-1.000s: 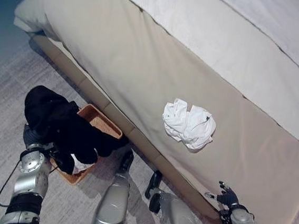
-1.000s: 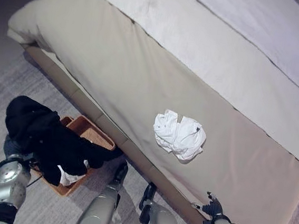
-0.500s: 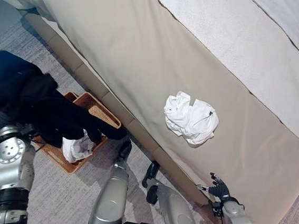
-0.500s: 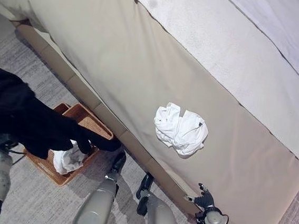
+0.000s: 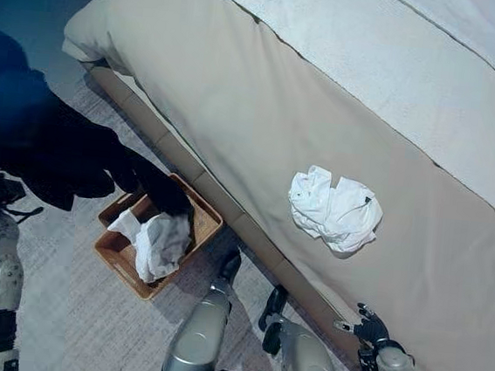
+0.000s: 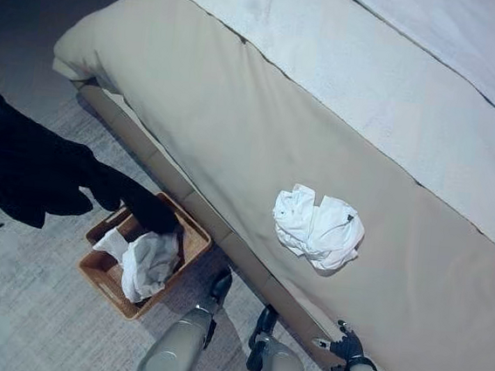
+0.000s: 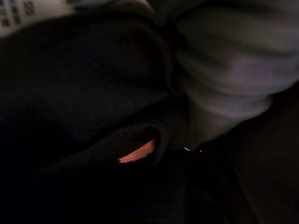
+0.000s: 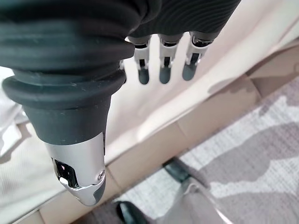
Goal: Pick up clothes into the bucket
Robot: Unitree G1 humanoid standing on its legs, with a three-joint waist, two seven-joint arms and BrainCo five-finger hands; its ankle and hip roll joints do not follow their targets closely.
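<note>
A black garment point(image 5: 50, 145) hung over the left arm, draped above the wicker basket point(image 5: 191, 243) on the floor beside the bed point(image 5: 239, 88); the left hand was wrapped in it, gripping it. White cloth point(image 5: 159, 243) lay in the basket. A crumpled white garment point(image 5: 334, 211) sat near the bed's edge. The right hand point(image 5: 372, 327) hovered at that edge, fingers relaxed, empty.

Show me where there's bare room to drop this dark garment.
Bare carpet lies beside the basket. The basket itself is crowded by a white cloth. Wide beige bed cover is free left of the white garment.
</note>
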